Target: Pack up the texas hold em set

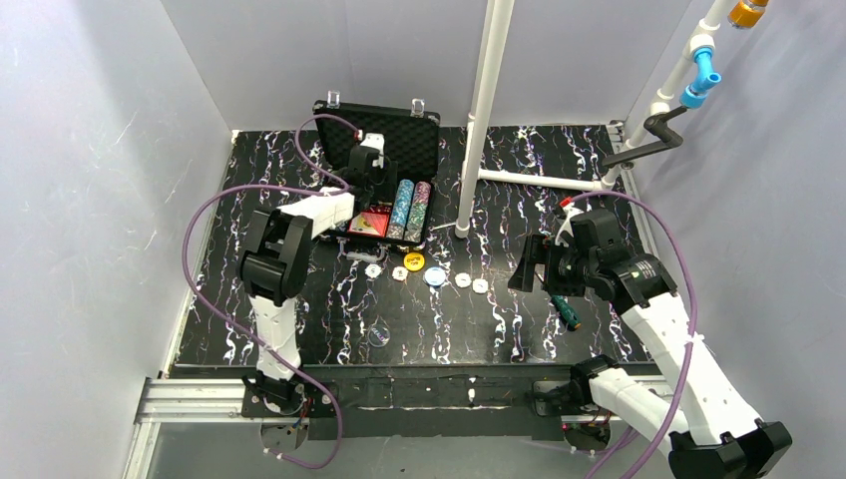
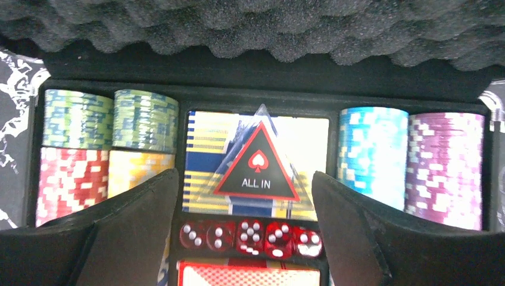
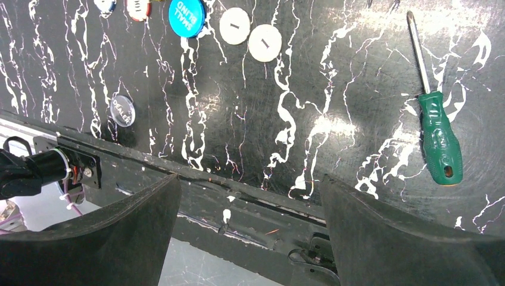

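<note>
The black foam-lined case [image 1: 399,128] stands open at the back of the table, its lid [image 2: 250,30] upright. Rows of chips [image 2: 372,152] fill both sides. The red-edged "ALL IN" triangle [image 2: 257,167] lies flat on a blue and yellow deck, above a row of red dice [image 2: 250,237] and a red card deck [image 2: 247,275]. My left gripper [image 2: 244,173] hovers open over the case [image 1: 367,185], holding nothing. Several white, yellow [image 1: 414,262] and blue [image 1: 435,277] discs lie loose in front of the case. My right gripper [image 1: 529,267] hangs open and empty [image 3: 250,177] near the front edge.
A green-handled screwdriver [image 3: 439,140] lies under the right arm [image 1: 566,311]. A clear dealer disc [image 1: 378,335] sits front centre. A white upright pole [image 1: 479,120] stands just right of the case, with a white pipe [image 1: 539,180] along the table behind. The metal rail [image 1: 399,394] borders the front.
</note>
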Robot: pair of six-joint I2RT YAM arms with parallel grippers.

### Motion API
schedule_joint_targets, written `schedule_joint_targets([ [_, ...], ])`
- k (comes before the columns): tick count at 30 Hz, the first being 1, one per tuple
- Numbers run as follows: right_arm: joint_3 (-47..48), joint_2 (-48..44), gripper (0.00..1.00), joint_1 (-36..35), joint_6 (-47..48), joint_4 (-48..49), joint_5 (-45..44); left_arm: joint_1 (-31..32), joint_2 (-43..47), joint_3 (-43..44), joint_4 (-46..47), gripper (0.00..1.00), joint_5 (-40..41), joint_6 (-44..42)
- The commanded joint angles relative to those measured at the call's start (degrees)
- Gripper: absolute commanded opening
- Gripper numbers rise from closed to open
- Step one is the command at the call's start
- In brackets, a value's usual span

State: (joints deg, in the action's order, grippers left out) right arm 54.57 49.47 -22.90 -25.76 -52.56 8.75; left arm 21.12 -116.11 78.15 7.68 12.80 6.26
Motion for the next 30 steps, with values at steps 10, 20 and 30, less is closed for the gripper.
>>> schedule_joint_targets([
  [10,1.0,-5.3,0.94,-0.2,4.1,0.3,-4.2,0.2,28.0,-3.8,-35.4,0.84,-6.8,23.7],
  [20,-1.7,-10.0,0.94,-0.1,2.8,3.6,-1.4,26.0,34.7,-17.8,-39.1,0.80,1.9,45.2],
  [30,-0.9,-16.6,0.94,-0.1,1.9,0.9,-3.5,37.7,11.5,0.6,-43.6,0.83,10.1,31.6],
])
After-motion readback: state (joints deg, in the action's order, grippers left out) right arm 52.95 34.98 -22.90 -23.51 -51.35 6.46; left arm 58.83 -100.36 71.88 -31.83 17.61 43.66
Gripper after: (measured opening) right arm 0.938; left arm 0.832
